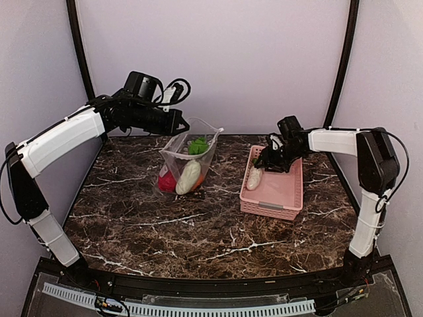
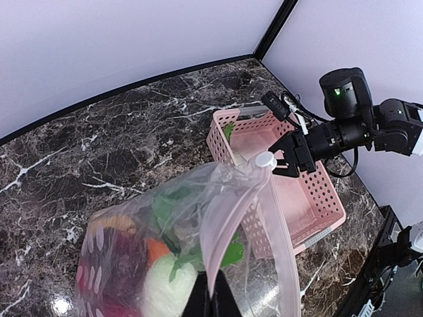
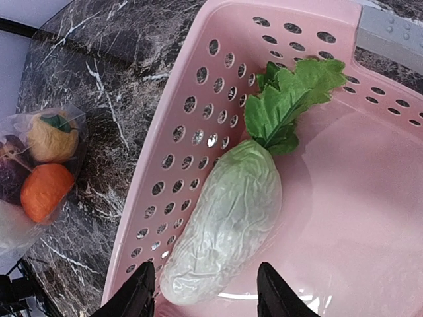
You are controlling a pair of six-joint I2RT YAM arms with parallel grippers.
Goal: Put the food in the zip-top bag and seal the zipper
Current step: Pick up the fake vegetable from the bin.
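The zip-top bag [image 1: 188, 158] hangs upright over the table's middle, its mouth open. My left gripper [image 1: 177, 122] is shut on the bag's mouth edge, and the zipper [image 2: 228, 211] runs up from the pinched fingers [image 2: 211, 300]. Inside the bag are a white piece [image 1: 188, 177], a red piece [image 1: 166, 181], green leaves [image 1: 197, 145] and an orange [image 3: 46, 191]. One white oblong piece with green leaves [image 3: 228, 221] lies in the pink basket [image 1: 274, 191] against its left wall. My right gripper [image 3: 208, 294] is open, with one finger on each side of the white piece's lower end.
The pink slotted basket [image 3: 370, 218] stands right of the bag [image 3: 39, 172] on the dark marble table [image 1: 198, 231]. In the left wrist view the right arm [image 2: 344, 129] reaches into the basket [image 2: 310, 191] from the far side. Walls enclose the back and sides.
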